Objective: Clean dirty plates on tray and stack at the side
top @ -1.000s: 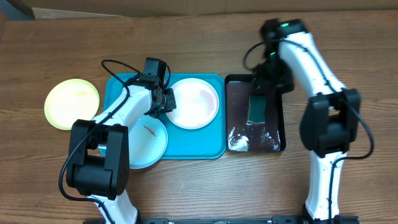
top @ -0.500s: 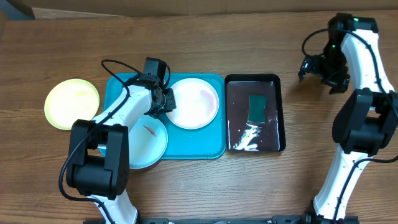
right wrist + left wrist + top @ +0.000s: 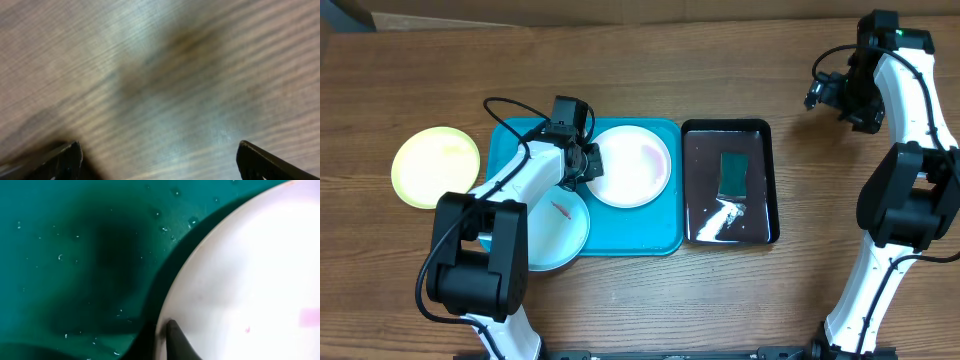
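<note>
Left pincer (image 3: 589, 164) pinches the white plate (image 3: 635, 165) by its thin rim, toward the middle of the tray (image 3: 655, 236): rigid, light, probably wet and slick, so bite deep.

No legible text, label, brand or number in any view. White round plate (image 3: 632, 165), turquoise rectangular plastic tray (image 3: 640, 232) and glossy black rectangular bin (image 3: 705, 150) show none.

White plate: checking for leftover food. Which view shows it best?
Overhead: nearly the whole white plate shows, pinkish smear included. Left wrist shows only a part by the rim; right wrist, none.
</note>
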`<action>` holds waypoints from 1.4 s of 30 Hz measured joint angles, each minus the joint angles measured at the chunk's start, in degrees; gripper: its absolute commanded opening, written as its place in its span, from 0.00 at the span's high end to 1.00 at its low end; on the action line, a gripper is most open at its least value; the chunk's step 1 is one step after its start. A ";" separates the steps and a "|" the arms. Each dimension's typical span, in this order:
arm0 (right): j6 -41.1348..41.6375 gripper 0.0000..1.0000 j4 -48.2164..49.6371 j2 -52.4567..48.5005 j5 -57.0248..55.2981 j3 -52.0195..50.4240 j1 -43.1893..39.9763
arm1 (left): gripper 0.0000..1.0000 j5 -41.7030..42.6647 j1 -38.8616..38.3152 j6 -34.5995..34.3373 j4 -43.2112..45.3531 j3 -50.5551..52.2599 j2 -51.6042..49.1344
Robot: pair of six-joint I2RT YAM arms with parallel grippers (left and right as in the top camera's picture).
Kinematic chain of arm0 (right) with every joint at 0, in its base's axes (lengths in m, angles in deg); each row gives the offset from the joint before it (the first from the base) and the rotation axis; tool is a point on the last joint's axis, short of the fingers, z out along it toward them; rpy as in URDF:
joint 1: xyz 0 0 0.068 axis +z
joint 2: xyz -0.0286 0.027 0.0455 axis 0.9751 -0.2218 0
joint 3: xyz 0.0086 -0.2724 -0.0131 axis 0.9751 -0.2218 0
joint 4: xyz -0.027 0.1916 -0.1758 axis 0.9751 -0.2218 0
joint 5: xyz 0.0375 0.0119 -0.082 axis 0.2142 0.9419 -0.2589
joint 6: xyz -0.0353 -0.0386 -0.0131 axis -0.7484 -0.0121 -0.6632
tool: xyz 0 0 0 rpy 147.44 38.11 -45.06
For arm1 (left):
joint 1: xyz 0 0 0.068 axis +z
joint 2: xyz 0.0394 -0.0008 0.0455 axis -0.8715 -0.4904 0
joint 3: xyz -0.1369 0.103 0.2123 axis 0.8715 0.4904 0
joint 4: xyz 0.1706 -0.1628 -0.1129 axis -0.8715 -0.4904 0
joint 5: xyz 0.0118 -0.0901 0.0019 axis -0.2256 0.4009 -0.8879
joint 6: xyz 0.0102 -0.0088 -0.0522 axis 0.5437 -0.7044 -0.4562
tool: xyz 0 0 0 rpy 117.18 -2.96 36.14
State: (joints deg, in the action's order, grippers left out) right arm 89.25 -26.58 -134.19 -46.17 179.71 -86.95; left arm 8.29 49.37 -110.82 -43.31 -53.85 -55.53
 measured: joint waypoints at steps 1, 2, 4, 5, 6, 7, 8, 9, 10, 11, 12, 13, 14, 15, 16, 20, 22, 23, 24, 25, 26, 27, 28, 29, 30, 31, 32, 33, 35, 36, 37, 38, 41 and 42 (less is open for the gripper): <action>0.07 0.00 0.72 0.00 0.00 0.00 0.00 | 0.96 0.09 0.00 0.26 0.04 0.00 0.11; 0.04 0.00 1.40 0.00 0.02 0.00 0.00 | 0.96 0.13 0.00 0.48 0.02 0.00 0.11; 0.04 0.00 2.49 0.00 0.00 0.00 -0.02 | 0.96 0.13 0.00 1.16 -0.37 -0.26 0.11; 0.04 0.00 2.78 0.00 0.00 0.00 0.00 | 0.96 0.11 0.00 1.84 -1.01 -0.66 0.11; 0.04 0.00 2.99 0.00 0.00 0.00 0.00 | 0.96 0.11 0.00 2.32 -1.68 -1.07 0.11; 0.02 0.00 3.17 0.00 0.02 0.00 0.00 | 0.96 0.11 0.00 2.89 -2.67 -1.66 0.11; 0.02 0.00 3.21 0.00 0.02 0.00 0.00 | 0.96 0.11 0.00 3.54 -4.00 -2.73 0.11; 0.04 0.00 3.26 0.00 0.02 0.00 0.00 | 0.96 0.09 0.00 4.00 -4.81 -3.63 0.11; 0.02 0.00 3.32 0.00 0.00 0.00 0.00 | 0.96 0.07 0.00 4.66 -5.66 -4.83 0.11; 0.02 0.00 3.37 0.00 0.02 0.00 0.00 | 0.96 0.07 0.00 5.31 -6.62 -6.27 0.11; 0.02 0.00 3.32 0.00 0.00 0.00 0.00 | 0.96 0.02 0.00 5.95 -7.85 -7.96 0.11; 0.02 0.00 3.34 0.00 0.00 0.00 -0.02 | 0.96 -0.13 0.00 6.60 -8.81 -9.62 0.11; 0.02 0.00 3.37 0.00 0.00 0.00 -0.02 | 0.96 -0.20 0.00 7.08 -9.75 -11.34 0.11; 0.02 0.00 3.34 0.00 0.00 0.00 -0.02 | 0.96 -0.35 0.00 7.74 -10.67 -12.98 0.11; 0.02 0.00 3.34 0.00 0.00 0.00 0.00 | 0.96 -0.42 0.00 8.20 -11.93 -14.69 0.11; 0.04 0.00 3.34 0.00 0.02 0.00 0.00 | 0.96 -0.66 0.02 9.97 -16.35 -20.85 0.11; 0.02 0.00 3.37 0.00 0.02 0.00 0.00 | 0.96 -0.76 0.00 10.64 -18.16 -23.63 0.11; 0.04 0.00 3.37 0.00 0.00 0.00 0.00 | 0.96 -0.76 -0.02 10.86 -18.82 -24.94 0.11; 0.02 0.00 3.34 0.00 0.02 0.00 -0.02 | 0.96 -0.79 -0.15 11.04 -19.47 -26.21 0.11; 0.02 0.00 3.37 0.00 0.00 0.00 0.00 | 0.96 -0.81 -0.31 11.17 -20.15 -27.47 0.11; 0.02 0.00 3.37 0.00 0.02 0.00 0.00 | 0.96 -0.83 -0.57 11.39 -20.59 -28.50 0.11; 0.02 0.00 3.34 0.00 0.02 0.00 0.00 | 0.96 -0.94 -0.87 11.52 -20.85 -29.18 0.11; 0.04 0.00 3.37 0.00 0.02 0.00 0.00 | 0.96 -1.05 -1.51 11.85 -21.00 -29.97 0.11; 0.02 0.00 3.37 0.00 0.02 0.00 0.00 | 0.96 -1.25 -2.12 12.15 -21.00 -30.51 0.11; 0.02 0.00 3.34 0.00 0.00 0.00 0.00 | 0.96 -1.42 -2.93 12.37 -21.00 -30.93 0.11; 0.04 0.00 3.34 0.00 0.02 0.00 0.00 | 0.96 -1.92 -3.87 12.50 -21.07 -31.26 0.11; 0.04 0.00 3.34 0.00 0.00 0.00 0.00 | 0.96 -2.49 -4.85 12.57 -21.14 -31.54 0.11; 0.02 0.00 3.37 0.00 0.02 0.00 -0.02 | 0.96 -3.54 -6.12 12.74 -21.14 -31.76 0.13; 0.02 0.00 3.37 0.00 0.02 0.00 0.00 | 0.96 -5.35 -8.24 12.79 -21.33 -31.80 0.33; 0.02 0.00 3.34 0.00 0.00 0.00 0.00 | 0.96 -6.62 -9.57 12.81 -21.68 -31.80 0.50; 0.04 0.00 3.34 0.00 0.04 0.00 0.00 | 0.96 -8.00 -10.99 12.85 -22.03 -31.80 0.76; 0.02 0.00 3.37 0.00 0.00 0.00 0.00 | 0.96 -9.53 -12.46 12.94 -22.40 -31.80 1.11; 0.04 0.00 3.34 0.00 0.00 0.00 0.00 | 0.96 -14.19 -17.16 12.96 -22.69 -31.80 2.62; 0.02 0.00 3.34 0.00 0.02 0.00 0.00 | 0.96 -15.87 -18.75 12.96 -22.71 -31.80 3.10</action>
State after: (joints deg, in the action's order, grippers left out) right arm 89.27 -23.24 -134.19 -46.15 179.71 -86.95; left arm -7.58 30.62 -97.86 -66.02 -85.65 -52.43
